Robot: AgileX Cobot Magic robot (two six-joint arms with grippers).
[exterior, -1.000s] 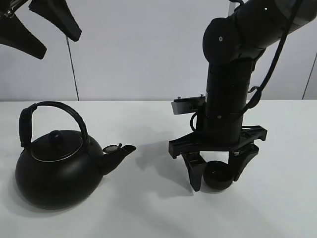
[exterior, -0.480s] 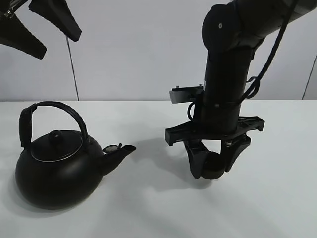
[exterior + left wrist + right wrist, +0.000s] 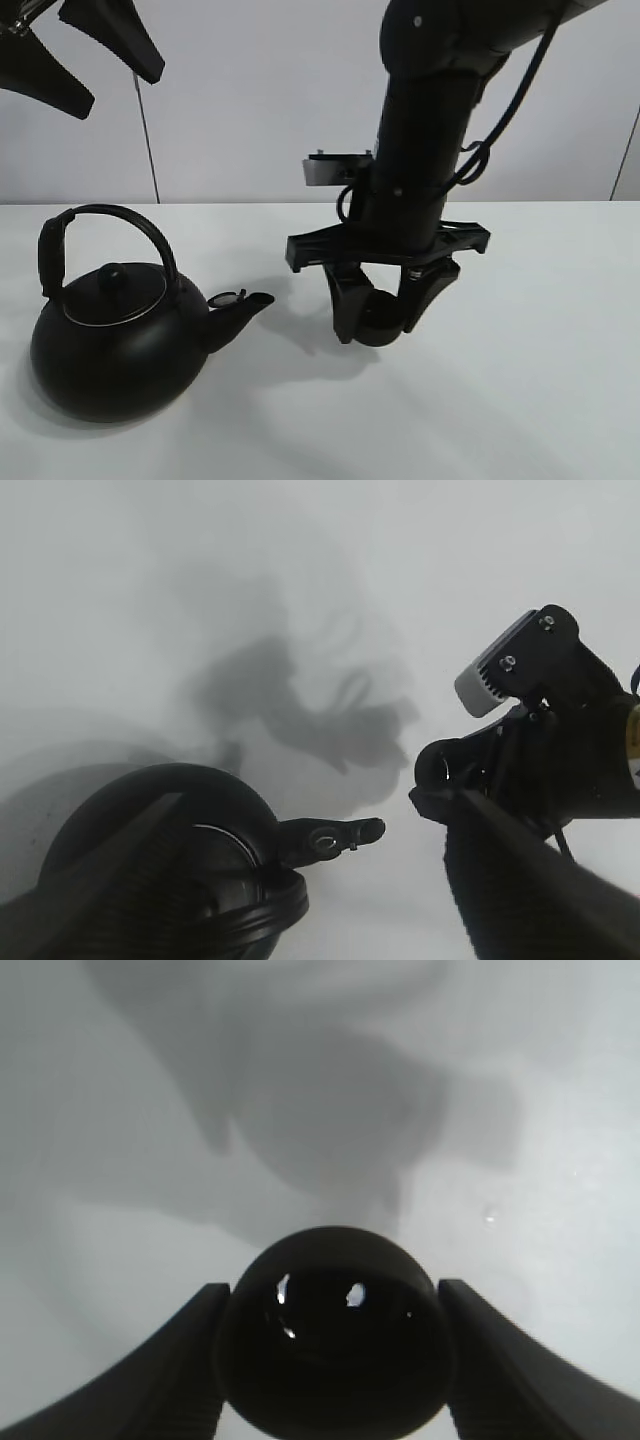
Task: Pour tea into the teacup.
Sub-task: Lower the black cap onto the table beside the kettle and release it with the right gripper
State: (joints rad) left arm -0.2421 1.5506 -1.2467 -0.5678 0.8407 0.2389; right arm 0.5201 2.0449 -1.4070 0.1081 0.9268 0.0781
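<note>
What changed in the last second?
The right hand closed on the teacup, lifted it off the table and carried it left, toward the spout of the kettle. The kettle did not move; the left hand stayed open, high above it.

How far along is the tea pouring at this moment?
Done: the right fingers are shut on the teacup. In hand: they hold it a little off the spout of the kettle. Left: the kettle stands untouched on the table, the left fingers open high above; pouring not yet begun.
</note>
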